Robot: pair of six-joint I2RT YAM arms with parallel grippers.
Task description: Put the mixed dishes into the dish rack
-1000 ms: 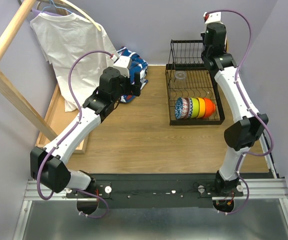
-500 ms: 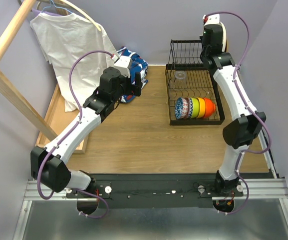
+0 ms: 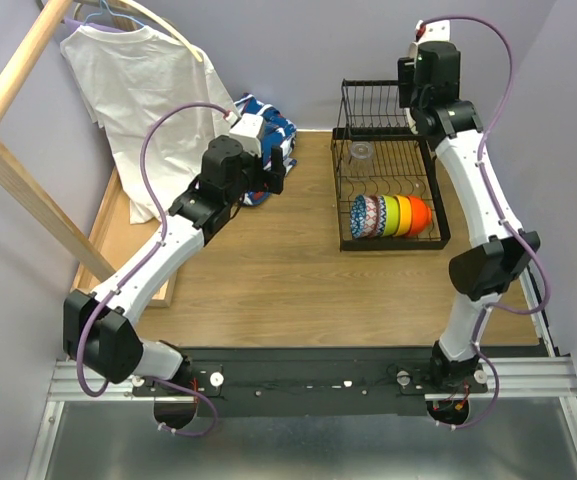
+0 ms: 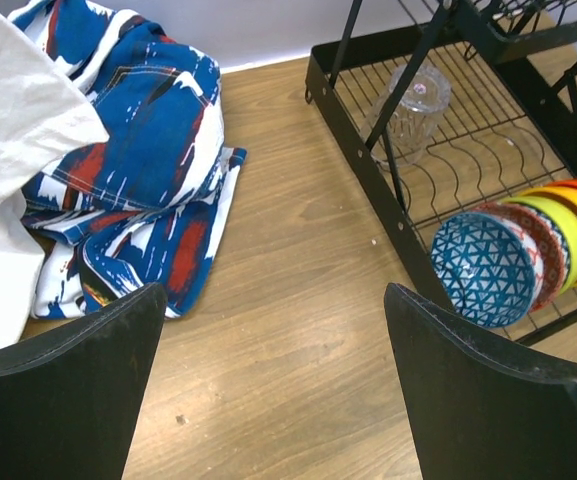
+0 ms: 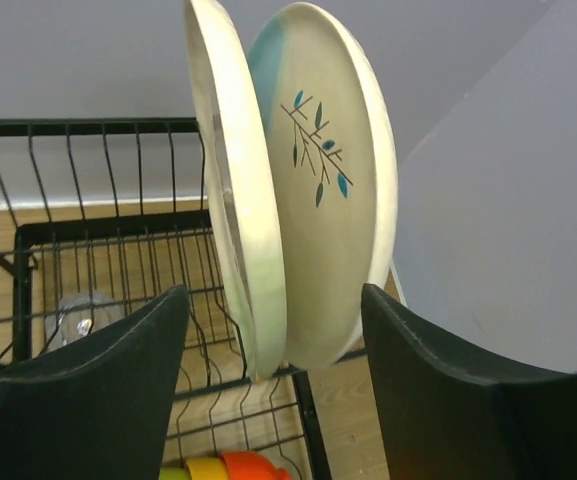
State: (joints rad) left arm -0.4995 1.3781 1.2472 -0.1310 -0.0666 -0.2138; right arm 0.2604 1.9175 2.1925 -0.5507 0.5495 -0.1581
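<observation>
The black wire dish rack [image 3: 343, 215] stands at the back right. Its base holds a row of bowls [image 3: 390, 216], blue-patterned to orange, and a clear glass cup [image 3: 362, 152]. My right gripper [image 3: 415, 85] hovers over the rack's far right corner. In the right wrist view it [image 5: 273, 300] is open astride two plates standing on edge in the rack [image 5: 88, 127]: a cream plate [image 5: 233, 180] and a pale blue/cream leaf-patterned plate [image 5: 328, 200]. Neither finger touches them. My left gripper [image 3: 273, 172] is open and empty [image 4: 273, 295] above bare wood, left of the rack [image 4: 358, 150].
A folded blue, red and white cloth [image 4: 138, 170] lies at the back by a hanging white T-shirt [image 3: 138, 90]. A slanted wooden frame [image 3: 18, 100] and a shallow wooden tray [image 3: 108, 230] occupy the left side. Purple walls close in behind and to the right.
My right gripper has opened from shut, releasing the plate into the rack, and stayed almost in place. The left arm has barely moved.
</observation>
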